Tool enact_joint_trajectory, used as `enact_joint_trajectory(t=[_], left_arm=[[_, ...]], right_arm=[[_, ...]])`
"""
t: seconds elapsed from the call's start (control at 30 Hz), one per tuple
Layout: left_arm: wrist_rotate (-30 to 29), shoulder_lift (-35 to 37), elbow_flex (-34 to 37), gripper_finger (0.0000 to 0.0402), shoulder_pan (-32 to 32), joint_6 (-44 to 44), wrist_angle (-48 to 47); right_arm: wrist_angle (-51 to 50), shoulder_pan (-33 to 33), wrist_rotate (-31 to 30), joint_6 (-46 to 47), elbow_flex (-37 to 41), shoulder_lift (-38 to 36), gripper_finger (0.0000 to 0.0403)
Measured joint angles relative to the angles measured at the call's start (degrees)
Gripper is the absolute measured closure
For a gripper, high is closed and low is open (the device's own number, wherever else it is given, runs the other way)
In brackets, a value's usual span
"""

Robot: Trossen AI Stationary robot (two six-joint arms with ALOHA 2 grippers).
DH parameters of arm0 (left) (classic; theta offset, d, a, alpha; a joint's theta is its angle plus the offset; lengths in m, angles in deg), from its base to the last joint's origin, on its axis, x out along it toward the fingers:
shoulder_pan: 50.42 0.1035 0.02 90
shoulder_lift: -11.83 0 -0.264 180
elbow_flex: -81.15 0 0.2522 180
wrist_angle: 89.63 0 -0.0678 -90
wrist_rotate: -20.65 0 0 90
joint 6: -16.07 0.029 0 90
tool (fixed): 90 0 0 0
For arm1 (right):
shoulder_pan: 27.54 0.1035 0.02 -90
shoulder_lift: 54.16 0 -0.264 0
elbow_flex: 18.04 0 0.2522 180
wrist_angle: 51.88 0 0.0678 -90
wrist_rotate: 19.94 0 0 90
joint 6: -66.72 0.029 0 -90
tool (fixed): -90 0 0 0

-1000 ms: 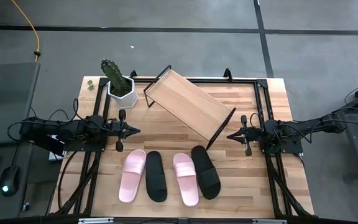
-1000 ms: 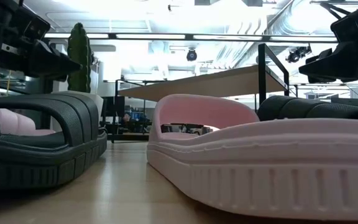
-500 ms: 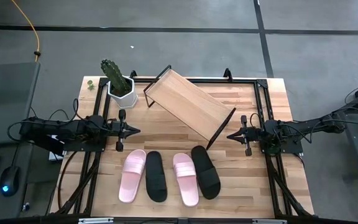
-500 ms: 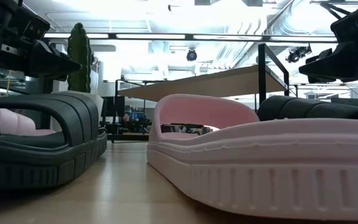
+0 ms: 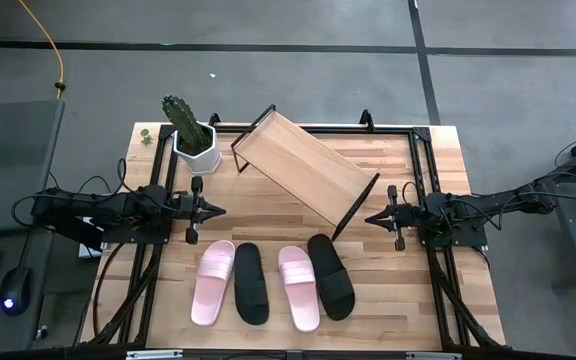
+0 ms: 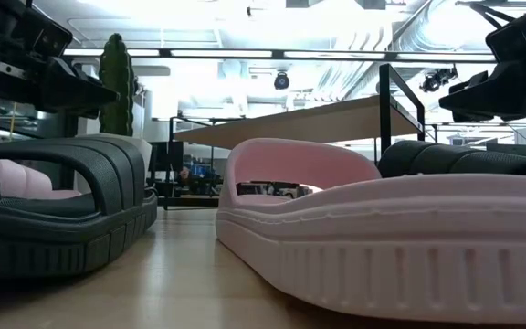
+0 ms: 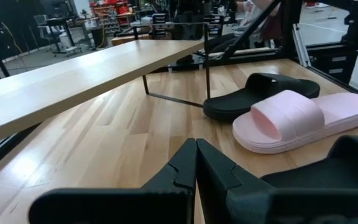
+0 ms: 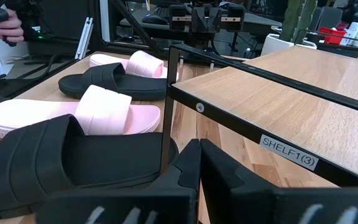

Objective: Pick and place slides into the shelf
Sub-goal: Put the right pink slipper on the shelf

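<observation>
Four slip-on slides [image 5: 271, 283], pink and black alternating, lay on the worktop [image 5: 268, 215] in front of the slanted light-wood shelf [image 5: 303, 165]. Left hand [image 5: 215, 210] and right hand [image 5: 372, 218] flanked the shelf, both closed, empty.

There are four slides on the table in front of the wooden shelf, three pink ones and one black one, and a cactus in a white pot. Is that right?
Not quite. The high view shows two pink slides and two black slides, set pink, black, pink, black. The rest holds: all four lie on the table in front of the shelf, and a cactus stands in a white pot.
</observation>
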State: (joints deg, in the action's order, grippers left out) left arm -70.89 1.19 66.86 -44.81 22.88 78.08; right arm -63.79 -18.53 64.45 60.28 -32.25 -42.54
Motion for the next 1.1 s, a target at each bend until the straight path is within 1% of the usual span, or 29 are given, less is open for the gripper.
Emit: enact_joint_trajectory(t=[0.53, 0.77, 0.97, 1.03, 1.1], left_arm=[[-1.46, 0.01, 0.00, 0.0401, 0.01, -0.09, -0.09], [-1.46, 0.01, 0.00, 0.0401, 0.02, -0.09, -0.13], [-1.46, 0.00, 0.00, 0.0401, 0.02, -0.37, -0.15], [-1.46, 0.01, 0.00, 0.0401, 0.02, -2.88, -0.11], [-1.46, 0.02, 0.00, 0.0401, 0.01, -5.11, -0.13]], right_arm=[[0.00, -0.01, 0.00, -0.15, -0.01, -0.02, 0.0402], [0.01, -0.02, -0.02, -10.31, -0.01, 0.00, 0.0402], [0.40, -0.02, 0.02, -10.39, -0.02, -0.02, 0.0402], [0.81, -0.01, 0.02, -9.50, 0.01, 0.00, 0.0402], [1.00, -0.01, 0.08, -6.06, 0.00, -0.01, 0.0402]])
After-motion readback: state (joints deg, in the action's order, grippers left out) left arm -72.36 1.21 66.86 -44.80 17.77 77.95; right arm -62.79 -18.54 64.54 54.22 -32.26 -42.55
